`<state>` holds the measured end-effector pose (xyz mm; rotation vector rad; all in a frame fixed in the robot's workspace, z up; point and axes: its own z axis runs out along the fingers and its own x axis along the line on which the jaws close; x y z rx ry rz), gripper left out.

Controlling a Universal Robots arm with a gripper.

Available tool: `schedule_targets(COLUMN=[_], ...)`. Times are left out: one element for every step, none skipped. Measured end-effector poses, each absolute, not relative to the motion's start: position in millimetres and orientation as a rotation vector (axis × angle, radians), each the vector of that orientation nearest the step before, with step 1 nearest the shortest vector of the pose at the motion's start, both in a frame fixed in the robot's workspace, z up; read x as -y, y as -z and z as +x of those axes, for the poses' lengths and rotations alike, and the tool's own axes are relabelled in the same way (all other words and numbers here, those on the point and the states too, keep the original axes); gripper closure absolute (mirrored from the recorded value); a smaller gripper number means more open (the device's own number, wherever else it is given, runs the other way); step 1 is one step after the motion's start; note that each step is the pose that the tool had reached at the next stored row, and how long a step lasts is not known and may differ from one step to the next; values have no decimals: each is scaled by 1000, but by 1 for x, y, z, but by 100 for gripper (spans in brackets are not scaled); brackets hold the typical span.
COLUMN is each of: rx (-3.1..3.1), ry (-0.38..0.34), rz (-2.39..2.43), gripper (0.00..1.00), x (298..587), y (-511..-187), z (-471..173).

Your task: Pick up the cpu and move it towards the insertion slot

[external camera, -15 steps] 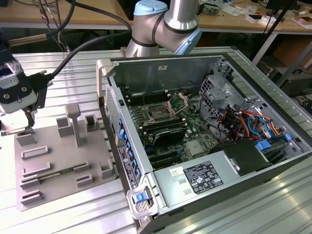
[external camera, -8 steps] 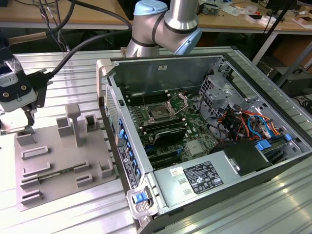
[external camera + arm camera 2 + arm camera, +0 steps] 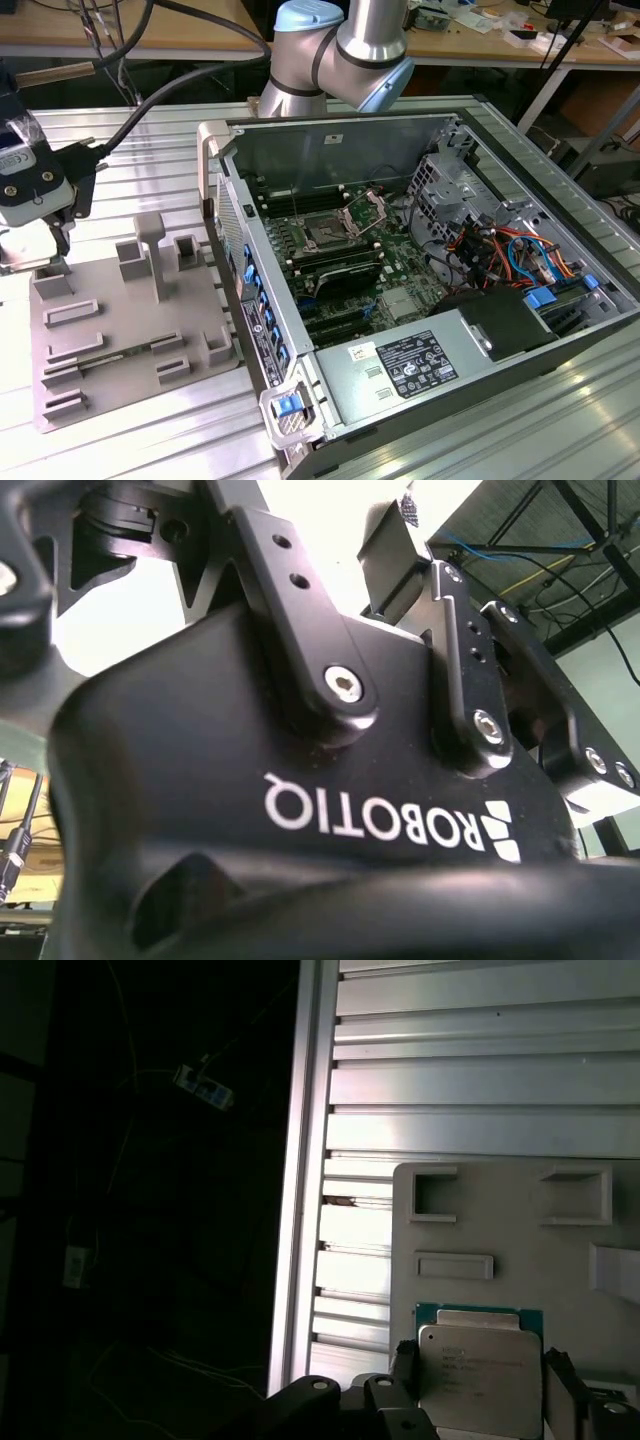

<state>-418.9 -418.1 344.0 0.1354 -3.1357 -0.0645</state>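
In the first wrist view the cpu point(image 3: 480, 1375), a flat square chip with a silvery top and a green rim, is held above the grey plastic fixture point(image 3: 500, 1230). My gripper point(image 3: 480, 1372) straddles it, and the dark fingers point(image 3: 405, 1363) press against two opposite edges of the chip. In the exterior view my gripper point(image 3: 35, 262) hangs over the corner of the fixture point(image 3: 130, 320) at the exterior view's far left. The insertion slot point(image 3: 325, 233), with a dark centre, a silver frame and a raised hinged bracket, sits on the motherboard inside the open computer case point(image 3: 420, 290).
Upright posts and blocks rise from the fixture point(image 3: 150, 250) between my gripper and the case. The case wall point(image 3: 225, 210) stands tall beside the fixture. Cables point(image 3: 500, 250) and a power supply point(image 3: 410, 365) crowd the case near the socket. A ribbed metal table point(image 3: 560, 420) carries everything.
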Motion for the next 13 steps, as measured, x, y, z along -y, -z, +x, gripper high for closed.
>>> schedule_targets(rx=[3136, 3136, 3136, 3136, 3136, 3136, 3136, 3136, 3136, 3136, 3136, 3136, 3136], ry=[65, 64, 65, 65, 65, 65, 65, 65, 65, 65, 65, 65, 65], rz=[135, 135, 135, 135, 135, 135, 135, 135, 135, 135, 135, 135, 135], gripper=[45, 45, 45, 45, 45, 45, 45, 45, 45, 45, 45, 45, 45], x=[418, 418, 418, 418, 418, 418, 418, 418, 418, 418, 418, 418, 418], y=[-345, -346, -346, -346, -347, -347, -348, -348, -349, -349, -349, -350, -350], z=[-419, -419, -419, -419, -419, -419, -419, -419, -419, -419, -419, -419, -419])
